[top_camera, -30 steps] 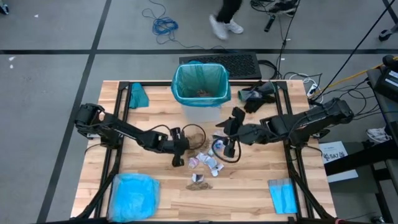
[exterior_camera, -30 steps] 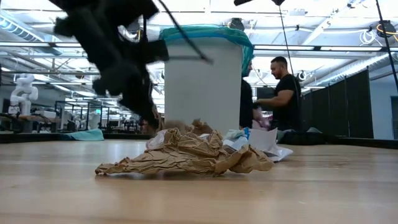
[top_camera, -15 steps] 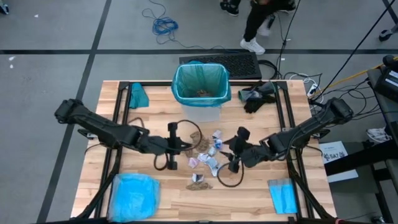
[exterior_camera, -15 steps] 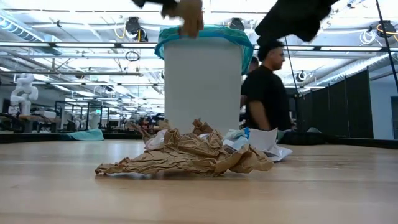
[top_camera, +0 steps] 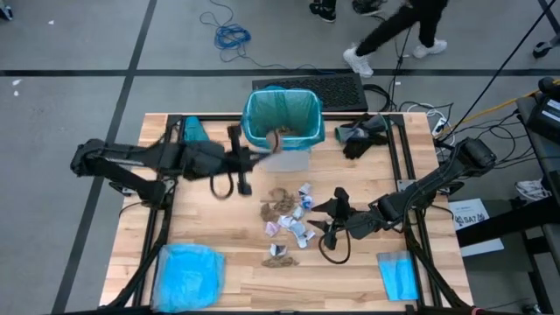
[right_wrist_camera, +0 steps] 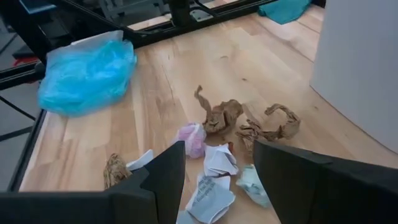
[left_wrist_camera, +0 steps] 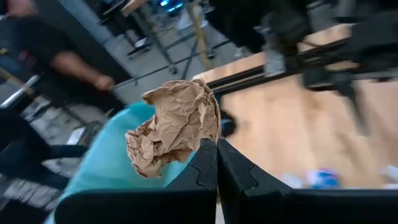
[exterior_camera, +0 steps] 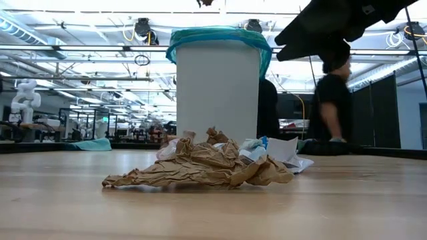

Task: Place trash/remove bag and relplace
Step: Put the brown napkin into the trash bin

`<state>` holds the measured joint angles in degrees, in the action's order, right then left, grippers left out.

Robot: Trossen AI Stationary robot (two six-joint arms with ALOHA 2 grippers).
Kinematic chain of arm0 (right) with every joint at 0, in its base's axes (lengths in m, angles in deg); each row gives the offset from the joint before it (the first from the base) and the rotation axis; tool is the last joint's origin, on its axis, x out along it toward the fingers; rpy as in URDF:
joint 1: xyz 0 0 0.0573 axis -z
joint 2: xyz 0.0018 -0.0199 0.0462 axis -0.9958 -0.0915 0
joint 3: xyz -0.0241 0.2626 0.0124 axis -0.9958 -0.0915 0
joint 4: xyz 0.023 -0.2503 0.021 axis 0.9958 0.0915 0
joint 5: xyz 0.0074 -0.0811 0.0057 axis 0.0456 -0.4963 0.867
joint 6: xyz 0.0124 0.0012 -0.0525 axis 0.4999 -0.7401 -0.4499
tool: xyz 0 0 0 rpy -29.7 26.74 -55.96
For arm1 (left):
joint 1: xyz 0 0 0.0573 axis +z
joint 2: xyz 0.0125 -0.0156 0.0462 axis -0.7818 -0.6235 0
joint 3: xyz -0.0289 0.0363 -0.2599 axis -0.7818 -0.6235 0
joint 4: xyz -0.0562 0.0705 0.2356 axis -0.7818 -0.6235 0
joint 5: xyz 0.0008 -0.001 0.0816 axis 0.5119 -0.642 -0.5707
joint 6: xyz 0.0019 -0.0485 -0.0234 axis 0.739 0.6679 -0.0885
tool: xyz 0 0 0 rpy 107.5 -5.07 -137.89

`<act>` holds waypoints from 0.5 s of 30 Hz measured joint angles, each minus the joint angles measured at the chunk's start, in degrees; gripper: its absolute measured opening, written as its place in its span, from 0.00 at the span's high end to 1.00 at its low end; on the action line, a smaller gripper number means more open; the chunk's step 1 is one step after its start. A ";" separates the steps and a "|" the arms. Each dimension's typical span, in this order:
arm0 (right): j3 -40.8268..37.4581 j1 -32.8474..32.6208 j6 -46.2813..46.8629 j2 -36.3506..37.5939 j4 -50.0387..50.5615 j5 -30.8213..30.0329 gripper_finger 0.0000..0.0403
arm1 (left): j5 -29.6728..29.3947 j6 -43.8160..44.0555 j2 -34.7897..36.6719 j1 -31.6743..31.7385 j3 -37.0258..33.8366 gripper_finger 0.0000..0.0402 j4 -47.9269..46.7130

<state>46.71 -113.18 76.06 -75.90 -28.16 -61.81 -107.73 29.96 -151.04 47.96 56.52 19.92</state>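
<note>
Trash [top_camera: 293,219] lies scattered on the wooden table [top_camera: 219,236] in the centre of the high view: brown paper wads and white, blue and pink wrappers, just below the white bin [top_camera: 282,131]. The bin stands at upper centre of that frame, lined with the teal-green bag [top_camera: 282,112], whose edge folds over the rim. The left gripper [top_camera: 269,143] is at the bin's lower left rim, its fingers [left_wrist_camera: 205,168] pressed together on a crumpled brown paper wad [left_wrist_camera: 175,124], which the left wrist view shows against the teal plastic. The right gripper [top_camera: 330,217] hangs right of centre, beside the scattered scraps, its jaws spread apart and holding nothing; its wrist view looks between them onto a pink wrapper [right_wrist_camera: 191,138] and brown twists of paper. A paler sky-blue plastic bag [top_camera: 188,273] sits at lower left of the high view, and a flat folded blue sheet [top_camera: 398,276] at lower right. At the top edge of that view a person [top_camera: 394,31] walks on the floor behind the table.
</note>
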 joint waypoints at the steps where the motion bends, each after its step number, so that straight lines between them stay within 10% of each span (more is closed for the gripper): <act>1: -0.03 0.02 -0.34 -0.24 -0.49 0.03 0.55 | 1.49 -0.39 -0.02 2.04 0.33 1.00 -0.04; 15: -0.07 2.58 5.53 -8.89 5.39 0.27 0.55 | 27.14 2.26 -0.09 21.33 1.30 0.83 -1.61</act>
<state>46.64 -110.60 81.59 -84.79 -22.78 -61.54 -80.58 32.22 -151.13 69.28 57.82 18.31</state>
